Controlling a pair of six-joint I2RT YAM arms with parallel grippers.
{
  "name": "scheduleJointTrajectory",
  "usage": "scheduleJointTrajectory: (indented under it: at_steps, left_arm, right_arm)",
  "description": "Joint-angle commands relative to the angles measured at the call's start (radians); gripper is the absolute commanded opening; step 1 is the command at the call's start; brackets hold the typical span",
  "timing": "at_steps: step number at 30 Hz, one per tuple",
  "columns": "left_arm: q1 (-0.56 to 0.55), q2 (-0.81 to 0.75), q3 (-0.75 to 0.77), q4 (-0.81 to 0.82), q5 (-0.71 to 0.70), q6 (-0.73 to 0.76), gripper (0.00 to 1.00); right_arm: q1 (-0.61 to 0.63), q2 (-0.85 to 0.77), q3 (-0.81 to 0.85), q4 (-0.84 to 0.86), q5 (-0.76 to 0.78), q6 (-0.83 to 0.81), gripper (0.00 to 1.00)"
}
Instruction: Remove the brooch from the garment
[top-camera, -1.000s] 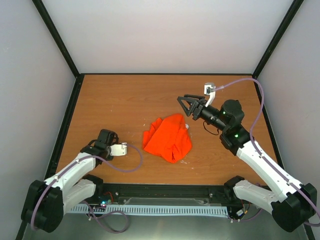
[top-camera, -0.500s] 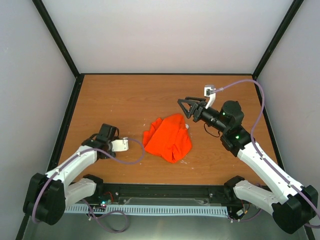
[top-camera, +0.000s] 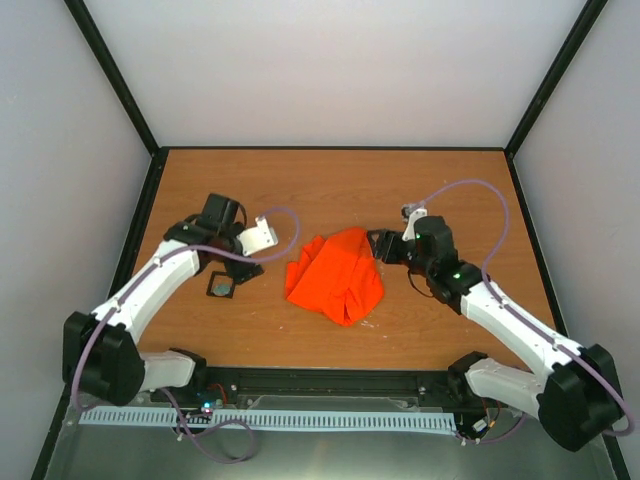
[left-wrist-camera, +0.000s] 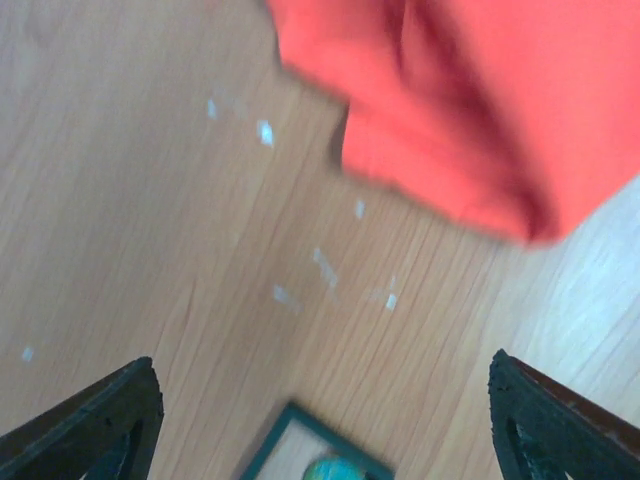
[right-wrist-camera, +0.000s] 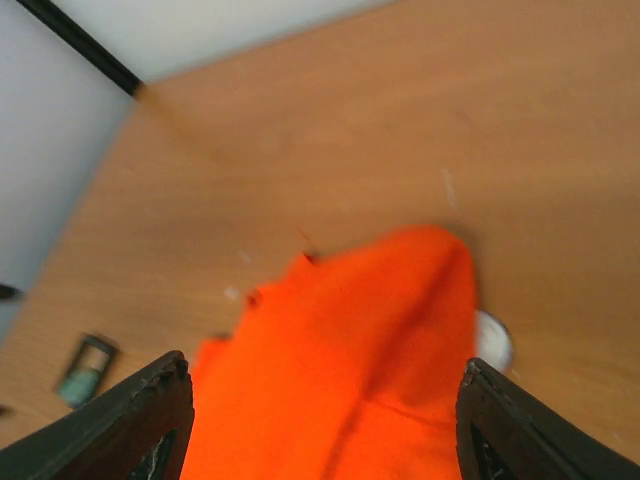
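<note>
The garment (top-camera: 335, 278), a crumpled bright orange shirt, lies mid-table; it fills the top right of the left wrist view (left-wrist-camera: 480, 100). A small black square frame with a teal centre (top-camera: 221, 287), seemingly the brooch, lies flat on the wood to its left, apart from the cloth. My left gripper (top-camera: 228, 270) moves open well above the table, to the right of that frame (left-wrist-camera: 330, 468), with nothing between its fingers (left-wrist-camera: 120, 420). At the garment's right edge my right gripper (top-camera: 378, 246) is open, and the orange cloth (right-wrist-camera: 340, 370) lies between and below its fingers without being held. The frame (right-wrist-camera: 88, 368) also shows far left in the right wrist view.
A small white round disc (top-camera: 375, 253) peeks out at the garment's right edge (right-wrist-camera: 492, 340). Pale flecks (left-wrist-camera: 325, 268) dot the wooden table (top-camera: 300, 190). Black rails and grey walls close in the table on three sides.
The left gripper has swung away from the near left toward the middle and opened, leaving the small frame on the table. The right gripper has come down to the garment's right edge and opened a little wider.
</note>
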Motion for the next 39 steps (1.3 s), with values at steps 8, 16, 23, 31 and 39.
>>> scheduleJointTrajectory:
  at_steps: [8,16,23,31,39]
  left_arm:
    - [-0.078,0.485,0.552,-0.104,0.44,-0.369,0.86]
    - [-0.162,0.745,0.722,-0.042,0.539,-0.507,0.82]
    - [-0.176,0.759,0.556,0.059,0.524,-0.506,0.61]
    - [-0.175,0.712,0.417,0.116,0.516,-0.488,0.15]
    - [-0.175,0.613,0.299,0.151,0.449,-0.422,0.01]
  right_arm:
    - [-0.046,0.207,-0.119,0.035,0.092,-0.006,0.64]
    - [-0.135,0.37,-0.121,0.141,-0.1,0.022,0.53]
    - [-0.146,0.495,-0.074,0.165,-0.208,0.042,0.49]
    - [-0.165,0.553,-0.065,0.204,-0.233,0.074,0.48]
    - [-0.173,0.603,-0.055,0.34,-0.372,0.08,0.47]
